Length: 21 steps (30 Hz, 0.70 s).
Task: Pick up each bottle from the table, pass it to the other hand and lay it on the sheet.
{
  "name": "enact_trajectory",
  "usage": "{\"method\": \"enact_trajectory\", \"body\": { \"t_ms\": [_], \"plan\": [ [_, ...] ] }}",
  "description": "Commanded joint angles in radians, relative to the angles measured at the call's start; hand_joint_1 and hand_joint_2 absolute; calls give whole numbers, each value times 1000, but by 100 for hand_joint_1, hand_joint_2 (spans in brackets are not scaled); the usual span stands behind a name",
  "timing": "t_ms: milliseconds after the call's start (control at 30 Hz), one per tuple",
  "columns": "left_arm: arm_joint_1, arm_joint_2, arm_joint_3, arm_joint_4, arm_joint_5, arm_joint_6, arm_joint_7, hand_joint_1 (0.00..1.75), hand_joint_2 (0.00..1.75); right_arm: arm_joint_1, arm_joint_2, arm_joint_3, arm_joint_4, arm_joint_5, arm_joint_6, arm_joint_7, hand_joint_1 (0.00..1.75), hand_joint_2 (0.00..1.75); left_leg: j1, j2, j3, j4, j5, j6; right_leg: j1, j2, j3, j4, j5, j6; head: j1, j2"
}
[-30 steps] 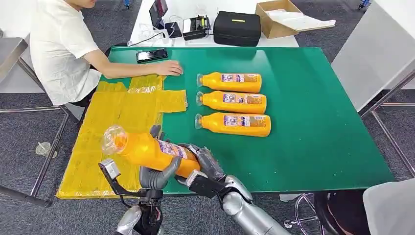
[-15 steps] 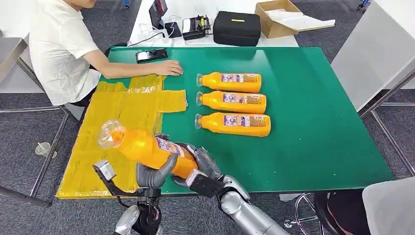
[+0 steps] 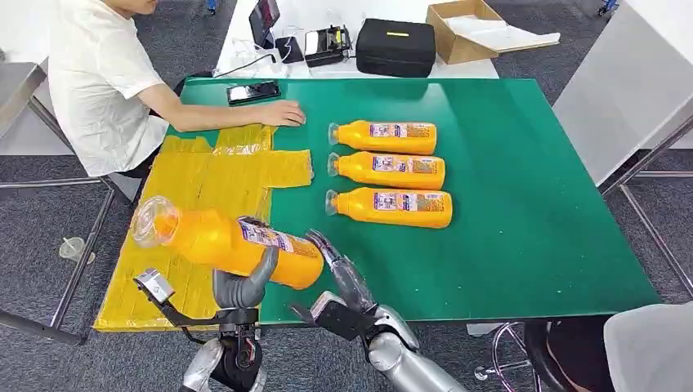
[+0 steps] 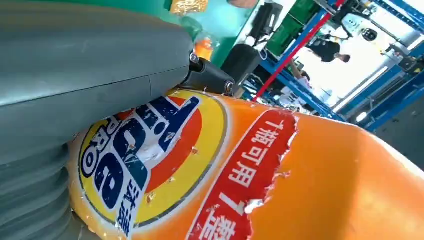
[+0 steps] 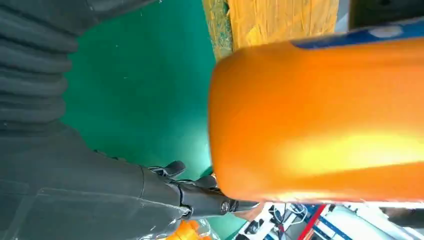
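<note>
Since the earlier frame the held orange plastic bottle with the clear cap has travelled toward the robot's left, and its cap end now hangs near the outer edge of the crinkled yellow plastic sheet, still over it. You can see that the right hand has let go: its fingers are spread apart and lie just beside the bottle's base, where before they wrapped it. You see the left hand gripping the bottle from below around its labelled middle, thumb curled up over the side. Your left wrist view shows the torn red, yellow and blue label pressed close against the grey thumb. Your right wrist view shows the bottle's flat orange base apart from the dark fingers, with green table and the sheet's edge behind it.

You find the bottle nearly level, tilted a little with the cap end higher, above the near part of the sheet and the near edge of the green table. 3 more orange bottles lie in a row on the table, caps pointing toward the sheet, well apart from both hands. You also see a person in a white shirt sitting at the far left corner, one hand resting flat on the table beside a dark phone
</note>
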Motion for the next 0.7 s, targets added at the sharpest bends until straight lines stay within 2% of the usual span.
{"method": "enact_trajectory", "body": {
  "t_ms": [33,67,100,133,200,267,333,433,500,533,567,600,700],
  "plan": [
    [-24,47,8,32,-591,577,-161,175,175,148,-21,-206,-81,55,-318,1,0,0,1,-2,5,-1,-1,0,1,-4,6,-1,-2,-4,0,0],
    [-13,23,89,65,-816,677,-166,175,175,166,-22,-258,-98,121,-469,-16,0,0,0,-3,5,-2,-1,0,1,-4,6,-2,-2,-3,0,0],
    [9,-28,210,56,-997,677,-166,175,175,174,-24,-307,-112,153,-551,-24,0,0,0,-3,4,-2,-1,0,1,-4,5,-2,-2,-3,0,0],
    [23,-75,363,68,-1228,677,-166,175,175,222,58,-557,-206,255,-551,-104,0,0,0,-1,2,-1,0,0,0,-2,2,-1,0,-2,0,0],
    [16,-77,370,80,-1279,677,-166,175,175,222,50,-558,-205,251,-551,-104,0,0,0,1,6,0,-3,0,1,-1,7,-1,-3,-4,0,0],
    [16,-77,370,80,-1279,677,-166,175,175,222,50,-558,-205,251,-551,-104,0,0,0,1,4,0,-2,0,1,0,4,-1,-2,-3,0,0],
    [20,-105,524,26,-1591,677,-148,175,175,241,70,-608,-303,260,-551,-104,0,0,0,0,1,-1,-1,0,0,-1,2,0,-1,-2,0,0],
    [-42,-105,590,108,-1899,677,-11,175,175,260,83,-649,-425,319,-551,-104,0,0,0,1,-1,0,0,0,0,-1,-1,1,0,-2,0,0],
    [-107,-70,611,198,-2031,677,96,175,175,247,64,-607,-419,256,-551,-104,0,0,0,-1,1,0,0,0,1,-2,1,0,-1,-3,0,0],
    [-154,-2,553,333,-2103,677,201,175,175,233,53,-578,-389,235,-551,-104,0,0,0,0,3,0,-1,0,1,-2,3,0,-1,-4,0,0],
    [-253,42,497,537,-2078,677,268,175,175,215,48,-556,-358,221,-551,-104,0,0,0,0,4,-1,0,0,1,-2,3,-1,0,-3,-1,0],
    [-300,75,449,632,-2039,677,306,175,175,199,43,-536,-332,198,-551,-104,0,0,0,-2,4,-3,1,0,0,-4,4,-2,0,-3,0,0],
    [-354,108,384,746,-2028,646,377,175,175,177,32,-506,-296,164,-551,-104,0,0,0,-1,7,-3,1,0,1,-3,7,-2,0,-5,0,0]
  ]
}}
